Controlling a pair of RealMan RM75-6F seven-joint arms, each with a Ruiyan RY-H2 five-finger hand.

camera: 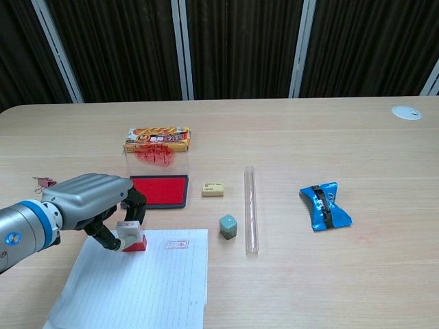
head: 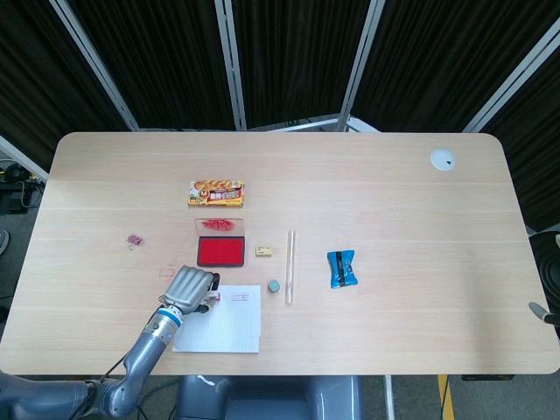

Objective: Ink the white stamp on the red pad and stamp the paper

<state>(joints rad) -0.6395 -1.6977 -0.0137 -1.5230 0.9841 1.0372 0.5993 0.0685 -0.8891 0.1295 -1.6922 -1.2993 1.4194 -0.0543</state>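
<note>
My left hand [camera: 92, 199] pinches the white stamp [camera: 130, 234] upright, its red base at the far left corner of the lined paper [camera: 134, 284]. A red imprint [camera: 178, 243] lies just right; the red ink pad [camera: 159, 190] sits beyond on the counter.

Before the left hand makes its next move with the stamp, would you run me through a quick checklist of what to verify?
1. Left hand grips the stamp: ok.
2. Stamp over the lined paper: ok, at its top left corner; contact cannot tell.
3. A red imprint already on the paper: ok, to the right of the stamp.
4. Red ink pad uncovered, its clear lid standing behind it: ok.
5. Green-grey cube and glass tube apart from the paper: ok.
6. Right hand position: ok, only its fingertips in view, at the far right.
</note>
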